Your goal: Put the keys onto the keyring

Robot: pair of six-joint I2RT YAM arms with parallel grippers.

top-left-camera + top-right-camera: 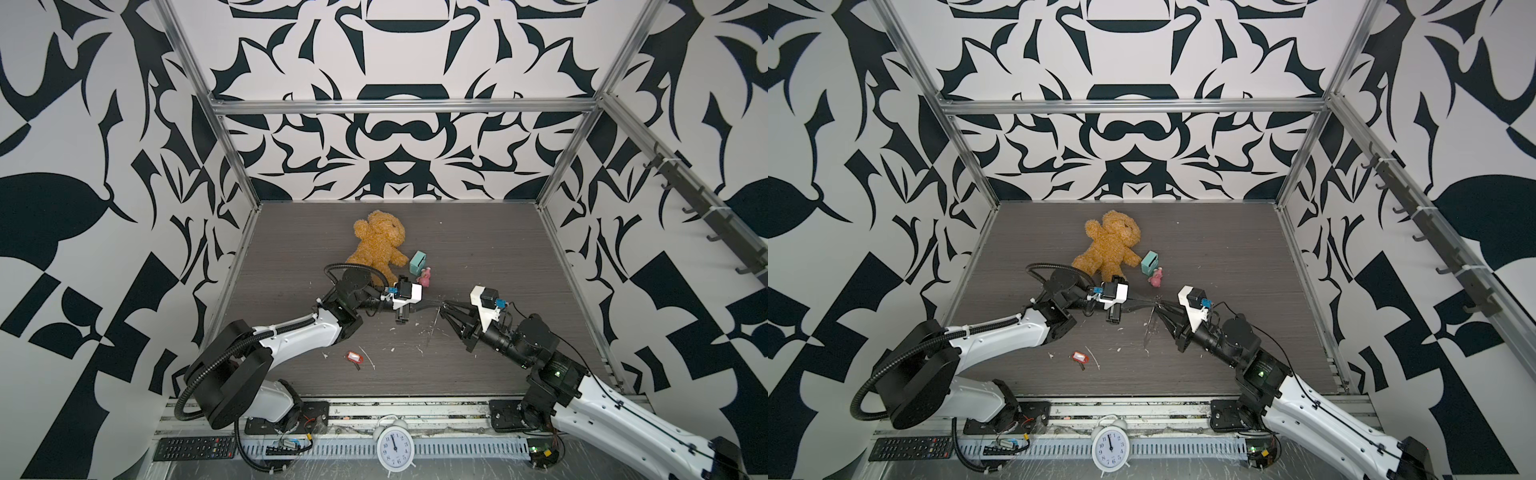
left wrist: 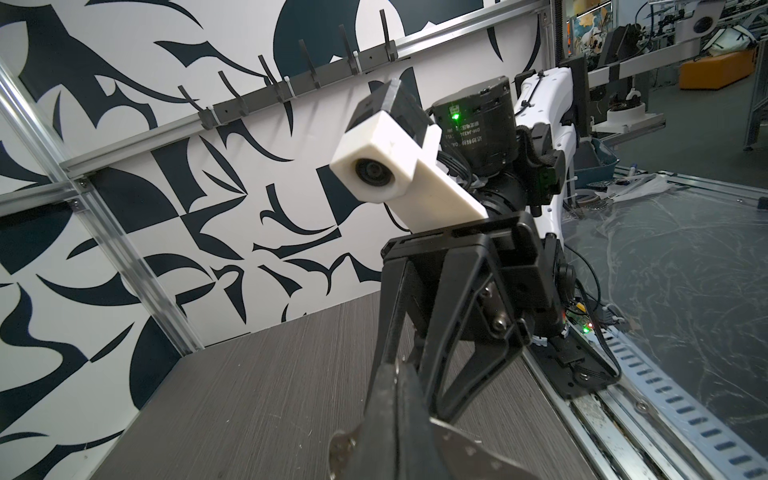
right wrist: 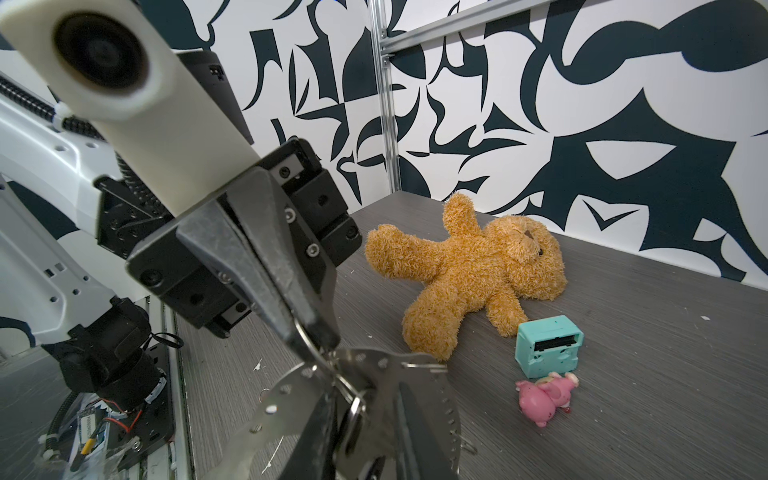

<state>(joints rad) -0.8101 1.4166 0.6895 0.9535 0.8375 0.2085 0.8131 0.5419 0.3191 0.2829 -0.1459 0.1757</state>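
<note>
The two arms are pointed at each other over the middle of the tabletop (image 1: 498,257). The strap (image 1: 433,328) — grey, curved, with dotted edges — is held up in the air between them, and in both top views it is seen hanging down edge-on. In the right wrist view the left gripper (image 3: 312,332) is shown with its jaws pressed together, pinching the keyring (image 3: 304,341), a thin silver ring fixed to the end of the strap. The right gripper (image 1: 448,309) is placed tip to tip with the left one. Its jaws are a little apart, with a second ring (image 3: 354,409) and the strap between them — whether these are pinched cannot be told. The red tag (image 1: 353,356) is seen flat on the tabletop near the front, well apart from the keyring, with a small dark piece (image 1: 356,365) touching it. A teddy bear (image 1: 380,245) is laid further back.
</note>
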